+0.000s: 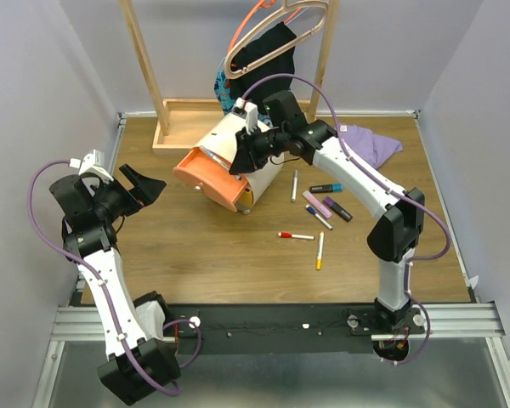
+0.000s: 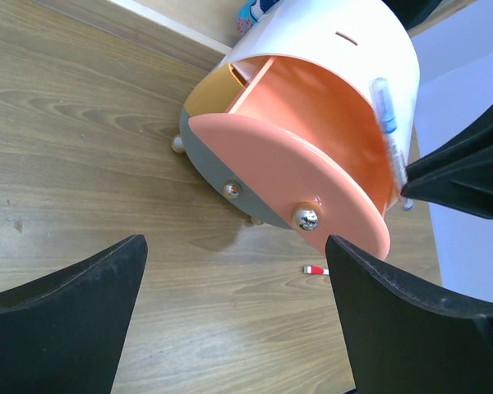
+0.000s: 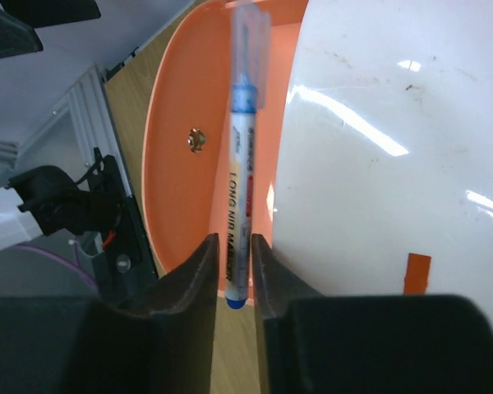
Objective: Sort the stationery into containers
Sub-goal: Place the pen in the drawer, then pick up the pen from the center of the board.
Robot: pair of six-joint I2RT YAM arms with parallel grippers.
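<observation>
The cream drum-like chest [image 1: 229,136] stands upright, its orange drawer [image 1: 206,180] pulled out toward the left. My right gripper [image 1: 242,153] is shut on a white blue-tipped marker [image 3: 242,164], and its far end reaches over the open orange drawer [image 3: 181,164]. From the left wrist view the marker [image 2: 388,123] lies along the drawer's rim. A yellow drawer [image 2: 209,90] shows beside it. My left gripper [image 1: 144,189] hangs open and empty left of the chest. Several pens lie on the table, among them a red-capped one [image 1: 296,235] and an orange-tipped one [image 1: 320,251].
A wooden rack base [image 1: 174,127] with hangers and dark clothes stands behind the chest. A purple cloth [image 1: 370,143] lies at the back right. Grey walls close in on both sides.
</observation>
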